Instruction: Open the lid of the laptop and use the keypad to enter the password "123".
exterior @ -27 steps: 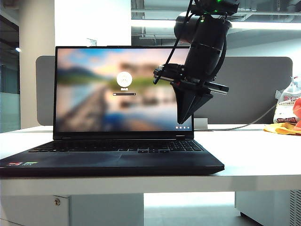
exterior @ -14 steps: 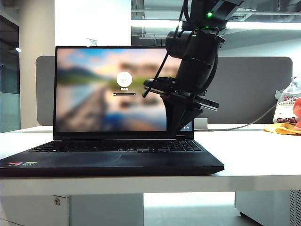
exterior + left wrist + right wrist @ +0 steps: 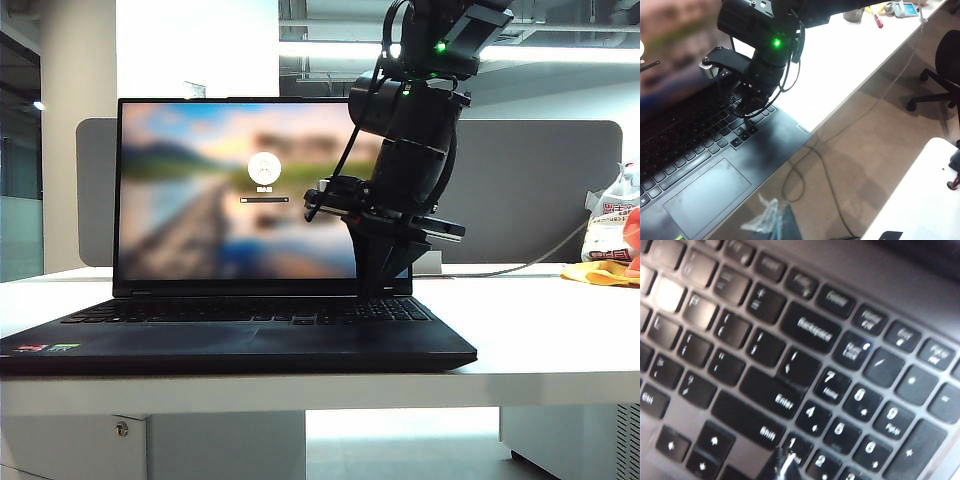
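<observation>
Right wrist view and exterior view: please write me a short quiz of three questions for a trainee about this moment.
1. True or false: the wide matte navy-black lid of the slim dark laptop is shut.
2. The shut right claw points its tip at which key of the dark flat-keyed keypad? A) 1 B) 9 C) Enter
3. Fill in: the shut left claw, held high above the table top, touches ____ keys.
Key: 1 false; 2 A; 3 no.
</observation>
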Available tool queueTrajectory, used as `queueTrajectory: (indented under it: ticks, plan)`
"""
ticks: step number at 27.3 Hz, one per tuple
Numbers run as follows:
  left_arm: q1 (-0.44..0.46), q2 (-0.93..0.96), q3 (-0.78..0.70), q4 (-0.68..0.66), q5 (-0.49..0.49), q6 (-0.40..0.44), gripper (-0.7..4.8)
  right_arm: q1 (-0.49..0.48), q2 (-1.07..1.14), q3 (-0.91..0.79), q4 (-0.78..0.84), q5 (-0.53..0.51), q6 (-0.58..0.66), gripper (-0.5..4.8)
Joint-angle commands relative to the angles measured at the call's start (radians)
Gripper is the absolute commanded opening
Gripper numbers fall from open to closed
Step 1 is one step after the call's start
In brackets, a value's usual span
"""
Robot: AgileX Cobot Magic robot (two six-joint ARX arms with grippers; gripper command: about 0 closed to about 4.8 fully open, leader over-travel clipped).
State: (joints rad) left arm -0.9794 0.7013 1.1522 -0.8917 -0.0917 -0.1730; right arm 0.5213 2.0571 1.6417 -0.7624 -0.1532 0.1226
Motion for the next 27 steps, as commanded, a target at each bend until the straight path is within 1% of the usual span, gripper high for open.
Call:
queueTrajectory:
  ticks: [1,7,9,13,27]
  plan:
    - [0.000,-0.001,0.006,0.003,0.003,0.004,-0.06,-0.002,0.015,0.005,0.002,-0.001,0.009,-0.03]
    - [0.000,-0.001,0.006,0.003,0.002,0.005,-0.06,-0.005,0.022,0.016,-0.013,0.006,0.014,-0.03]
    - [0.000,-0.001,0.006,0.001,0.003,0.004,-0.06,-0.005,0.000,0.026,-0.005,0.051,0.004,-0.04]
    - [0.000,-0.002,0.006,-0.002,0.002,0.004,-0.06,-0.013,-0.008,0.024,-0.034,0.069,0.003,-0.03]
    - [0.000,-0.002,0.006,0.011,0.002,0.005,-0.06,-0.013,0.014,0.024,-0.077,0.061,0.004,-0.03]
